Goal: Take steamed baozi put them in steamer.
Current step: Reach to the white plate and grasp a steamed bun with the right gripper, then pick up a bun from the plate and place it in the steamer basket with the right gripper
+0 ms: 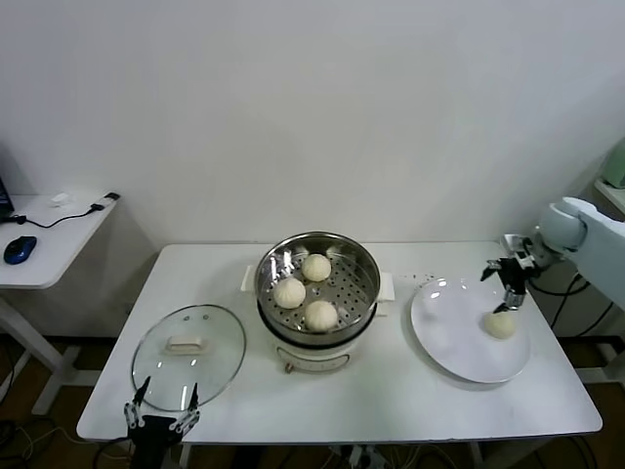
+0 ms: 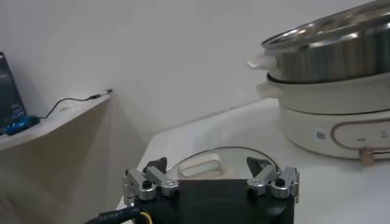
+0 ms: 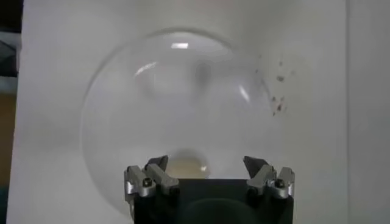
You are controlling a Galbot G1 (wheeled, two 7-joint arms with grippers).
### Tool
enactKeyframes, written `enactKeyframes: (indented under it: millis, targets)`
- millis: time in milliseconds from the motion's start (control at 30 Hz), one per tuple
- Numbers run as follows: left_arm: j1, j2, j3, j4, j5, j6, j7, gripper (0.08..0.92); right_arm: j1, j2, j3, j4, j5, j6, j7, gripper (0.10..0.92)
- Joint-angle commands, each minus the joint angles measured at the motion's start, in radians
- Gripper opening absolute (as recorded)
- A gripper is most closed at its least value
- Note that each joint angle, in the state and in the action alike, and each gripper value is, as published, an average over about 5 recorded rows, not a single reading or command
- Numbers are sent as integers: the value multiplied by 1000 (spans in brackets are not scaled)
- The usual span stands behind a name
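Your right tool [image 1: 510, 290] hangs spread just above the last bun [image 1: 500, 324] on the plate [image 1: 444, 337]; three buns sit in the steamer [image 1: 363, 269]. Close off-centre and the soft bun could roll away. The left tool [image 1: 161, 414] waits spread by the lid [image 1: 156, 366].

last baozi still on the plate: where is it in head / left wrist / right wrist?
Head: the baozi lies on the plate's right part, just below the open right end effector.
Left wrist: not in it; that view shows the steamer, glass lid and open left end effector.
Right wrist: the baozi peeks out between the open fingers.
Shared landmark: the plate, head and right wrist views.
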Motion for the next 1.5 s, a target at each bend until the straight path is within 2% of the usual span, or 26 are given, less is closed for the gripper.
enactKeyframes:
  millis: [33,367,767,1133,1500]
  targets:
    - [5,-4,0,3,7,2,0,823,-209,28,246,-170,-208,58,12,823]
    - [15,-7,-11,7,9,-1,-1,823,-223,136,260,-239,-242,58,16,823]
    - [7,-8,-9,20,10,-1,-2,823,-221,189,259,-290,-259,58,12,821]
    - [9,-13,-13,20,3,-3,-3,823,-195,185,241,-297,-220,44,-16,663]
    - [16,-12,-15,18,1,-9,-3,823,-144,154,175,-261,-131,19,-37,587]
